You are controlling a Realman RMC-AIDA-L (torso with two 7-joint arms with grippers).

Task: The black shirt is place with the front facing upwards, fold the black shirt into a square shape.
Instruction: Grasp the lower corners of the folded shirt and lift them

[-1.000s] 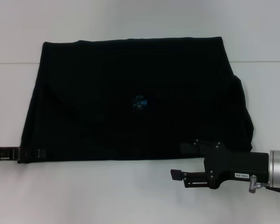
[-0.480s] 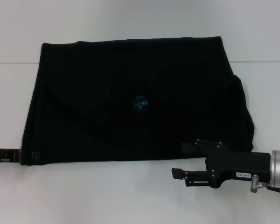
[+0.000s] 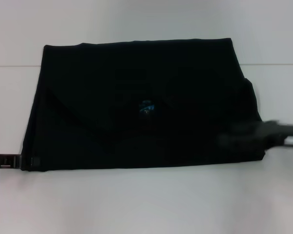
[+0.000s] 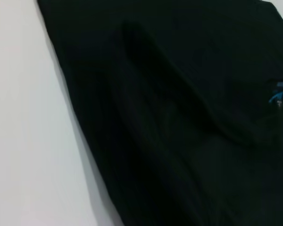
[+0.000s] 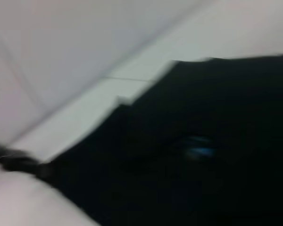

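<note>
Between both grippers, black shirt point(image 3: 136, 105)

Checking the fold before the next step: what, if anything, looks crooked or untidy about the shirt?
The black shirt is folded into a rough rectangle, not a square. Its robot-right edge bulges outward near the right hand, and the left edge slants. The blue neck label shows mid-cloth. The left hand sits at the near left corner.

No legible text or numbers

The black shirt point(image 3: 136, 105) carries a small blue neck label point(image 3: 146, 106) near its centre; its marking is too small to read.
</note>
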